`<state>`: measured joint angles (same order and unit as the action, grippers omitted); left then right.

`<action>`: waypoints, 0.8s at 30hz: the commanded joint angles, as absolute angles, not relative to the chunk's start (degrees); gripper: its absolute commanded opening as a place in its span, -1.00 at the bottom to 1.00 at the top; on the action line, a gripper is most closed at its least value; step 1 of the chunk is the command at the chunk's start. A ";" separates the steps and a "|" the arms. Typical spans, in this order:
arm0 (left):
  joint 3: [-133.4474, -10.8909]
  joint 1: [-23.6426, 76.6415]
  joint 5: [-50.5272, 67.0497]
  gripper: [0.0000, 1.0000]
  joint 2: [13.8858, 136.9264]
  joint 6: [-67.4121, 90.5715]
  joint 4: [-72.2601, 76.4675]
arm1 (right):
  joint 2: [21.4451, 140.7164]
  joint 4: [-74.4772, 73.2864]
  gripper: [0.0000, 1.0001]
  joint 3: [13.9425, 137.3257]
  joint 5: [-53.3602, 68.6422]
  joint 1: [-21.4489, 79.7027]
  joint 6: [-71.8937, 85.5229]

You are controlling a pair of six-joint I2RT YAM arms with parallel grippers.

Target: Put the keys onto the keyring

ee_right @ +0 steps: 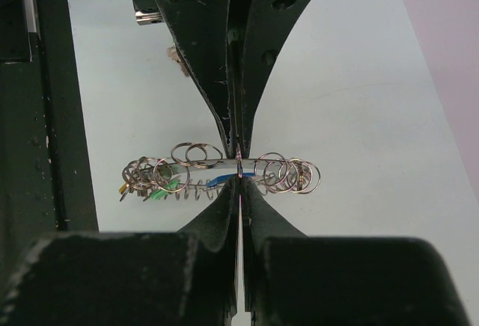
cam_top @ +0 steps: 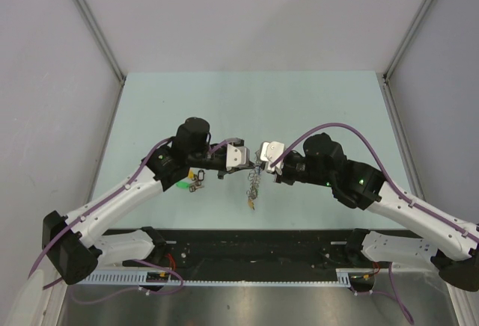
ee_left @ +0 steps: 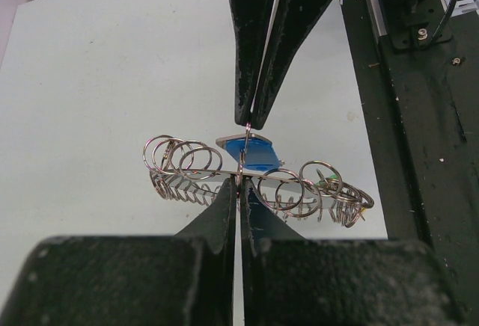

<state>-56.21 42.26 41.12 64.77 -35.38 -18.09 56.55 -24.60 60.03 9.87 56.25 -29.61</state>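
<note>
The keyring [ee_left: 187, 163], a large silver ring fringed with small split rings, hangs edge-on above the table between both grippers. My left gripper [ee_left: 241, 182] is shut on its wire. My right gripper [ee_left: 251, 122] comes in from the opposite side, shut on a thin small ring that crosses the keyring beside a blue-tagged key [ee_left: 258, 155]. In the right wrist view the keyring [ee_right: 194, 163] also carries green [ee_right: 161, 188] and yellow [ee_right: 123, 189] tags. From above, the left gripper [cam_top: 239, 158] and right gripper [cam_top: 263, 158] nearly touch tip to tip. Loose keys [cam_top: 191, 180] with green and yellow tags lie on the table under the left arm.
The pale green table [cam_top: 299, 102] is walled by grey panels at the back and both sides. A black rail [cam_top: 254, 240] with the arm bases runs along the near edge.
</note>
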 commanded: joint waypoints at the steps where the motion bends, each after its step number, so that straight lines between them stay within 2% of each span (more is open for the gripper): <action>1: -56.60 42.63 41.92 -1.00 63.98 -35.51 -15.21 | 55.72 -23.20 -1.00 62.14 8.96 55.90 -29.79; 24: -56.51 42.63 41.48 -0.99 64.07 -35.33 -15.12 | 55.90 -23.38 -1.00 62.23 10.37 55.72 -29.53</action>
